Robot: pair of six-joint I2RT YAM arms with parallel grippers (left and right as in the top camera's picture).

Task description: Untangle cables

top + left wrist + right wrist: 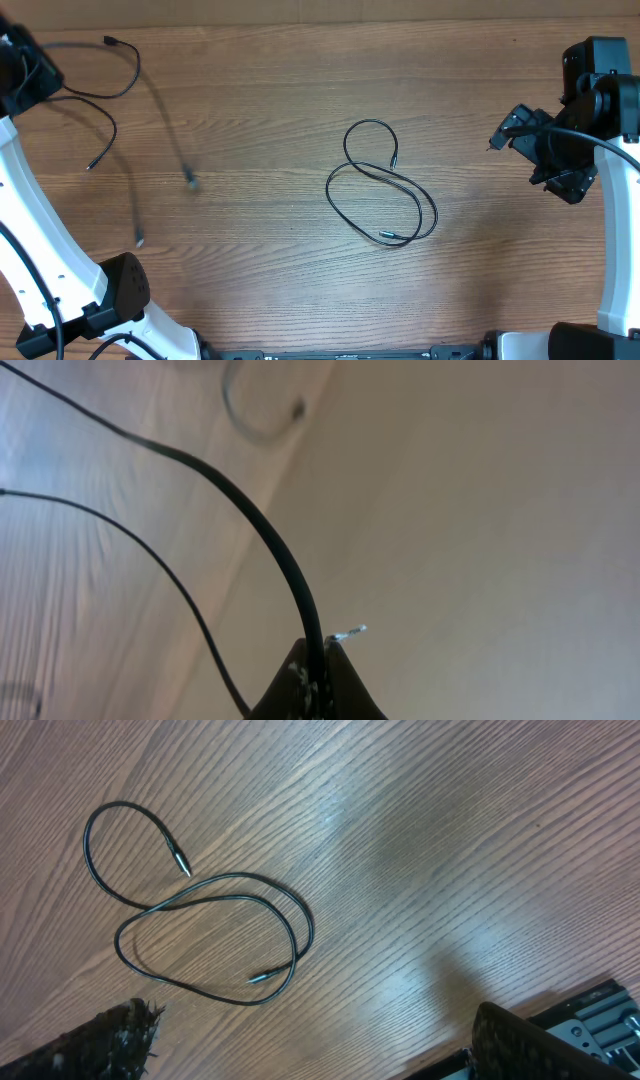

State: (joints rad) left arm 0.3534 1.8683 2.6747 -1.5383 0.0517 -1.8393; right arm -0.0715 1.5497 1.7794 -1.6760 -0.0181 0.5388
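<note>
One cable [382,190] lies alone mid-table in a loose figure-eight, both plugs resting on the wood; the right wrist view shows this cable [210,935] too. Several more cables [115,85] trail from the far left corner, their lower ends blurred. My left gripper [28,75] sits at that corner. In its wrist view the left gripper [318,665] is shut on a black cable [265,525], and a second thin cable [170,575] runs beside it. My right gripper [535,158] hovers open at the right side, well clear of the middle cable, its fingers [110,1040] spread wide.
The wooden table [280,100] spans the whole view. The white left arm [40,240] crosses the left edge, with its base [120,285] at the front left. The right arm [615,230] stands along the right edge.
</note>
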